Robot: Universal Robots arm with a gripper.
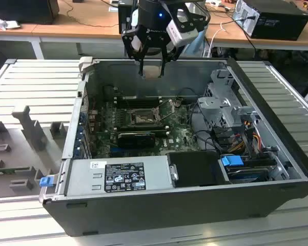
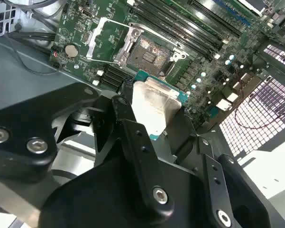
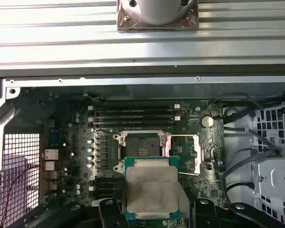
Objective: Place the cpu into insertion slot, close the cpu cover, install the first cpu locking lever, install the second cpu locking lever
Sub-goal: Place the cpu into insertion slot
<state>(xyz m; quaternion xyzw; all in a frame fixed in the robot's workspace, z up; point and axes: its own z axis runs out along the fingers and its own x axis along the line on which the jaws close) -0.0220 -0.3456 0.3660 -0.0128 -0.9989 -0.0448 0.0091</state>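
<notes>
The hand (image 1: 152, 74) hung over the open computer case (image 1: 194, 205), higher than the insertion slot (image 1: 143, 118) and beyond it, towards the case's far wall in the exterior view. Its fingers were clenched on the cpu (image 1: 152, 69), one finger on each of two opposite edges, so the chip was off the board and nothing beneath it touched it.

In both wrist views the cpu (image 3: 151, 190) showed its pale silver face, with a green border around the face, held flat between the dark fingers (image 2: 125, 102). It sat near the insertion slot (image 3: 142, 149) but not over it; the slot's whole contact field lay uncovered just past the chip's edge.

The insertion slot (image 2: 149, 54) was bare, with its black rim and dull grey-gold centre exposed. The cpu cover (image 3: 196, 154) was swung open and lay folded back beside the slot, away from the contact field, its square window showing the green motherboard (image 3: 71, 142) through it. Long black memory slots (image 3: 133, 114) ran along another side of the insertion slot.

The case lay on its side on a ribbed grey surface (image 1: 36, 87).
</notes>
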